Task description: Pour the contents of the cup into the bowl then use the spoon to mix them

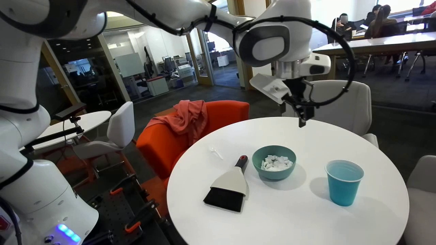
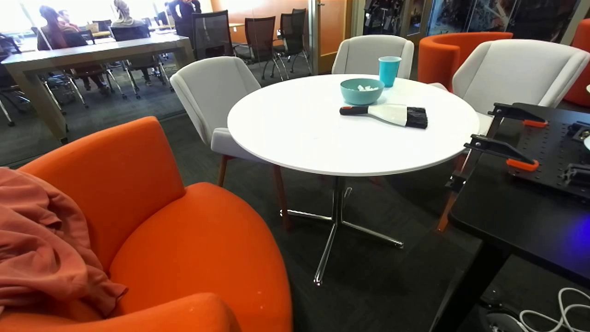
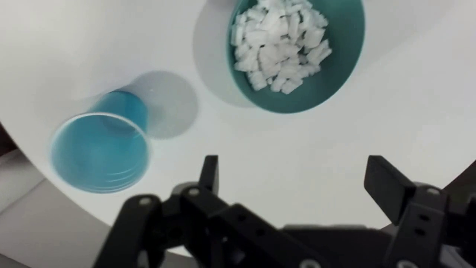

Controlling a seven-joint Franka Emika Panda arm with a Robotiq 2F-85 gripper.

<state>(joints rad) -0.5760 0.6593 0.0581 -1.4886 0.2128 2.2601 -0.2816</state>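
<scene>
The bowl (image 1: 274, 175), shallow and teal, holds the contents (image 3: 275, 48), a heap of white bits. Beside it on the round table the blue cup (image 1: 344, 190) stands upright. In the wrist view no white bits show inside the cup (image 3: 100, 163). A small whitish spoon (image 1: 216, 153) lies flat near the table's edge by the orange chair. My gripper (image 3: 292, 171) hangs above the table with jaws wide apart and nothing between them. It touches neither the cup nor the bowl (image 3: 346, 48). In an exterior view the gripper (image 1: 292, 116) is high behind the bowl.
A brush (image 1: 231, 180) with black bristles and a dark handle lies close to the bowl, between it and the robot's base. White chairs (image 2: 216, 92) and an orange chair (image 2: 198, 240) surround the white table (image 1: 289, 217). Black clamps (image 2: 502, 152) sit on the dark robot bench.
</scene>
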